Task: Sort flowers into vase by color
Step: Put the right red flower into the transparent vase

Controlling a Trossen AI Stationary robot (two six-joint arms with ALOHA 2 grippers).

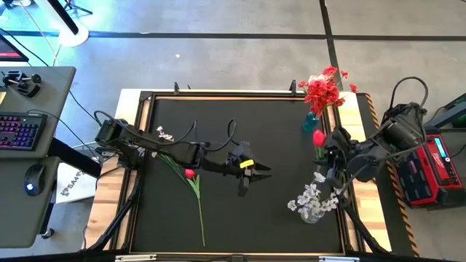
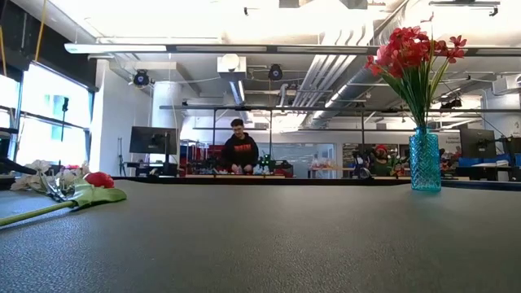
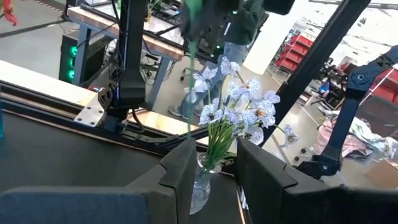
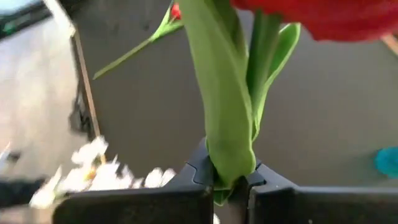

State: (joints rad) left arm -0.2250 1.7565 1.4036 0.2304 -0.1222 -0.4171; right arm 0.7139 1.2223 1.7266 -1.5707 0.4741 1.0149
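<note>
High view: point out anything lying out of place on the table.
One red flower lies flat on the mat left of centre, and a white sprig lies near the left edge, both outside any vase. The other flowers stand in vases on the right.

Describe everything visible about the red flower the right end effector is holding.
The red flower is artificial-looking: a red bud on a thin green stem with long, smooth green leaves that look like fabric or plastic. The right end effector is shut on its stem and leaf, pinched between both fingers. From above, the bud sits over the mat's right side, between the blue vase of red flowers and the clear vase of white blossoms.
</note>
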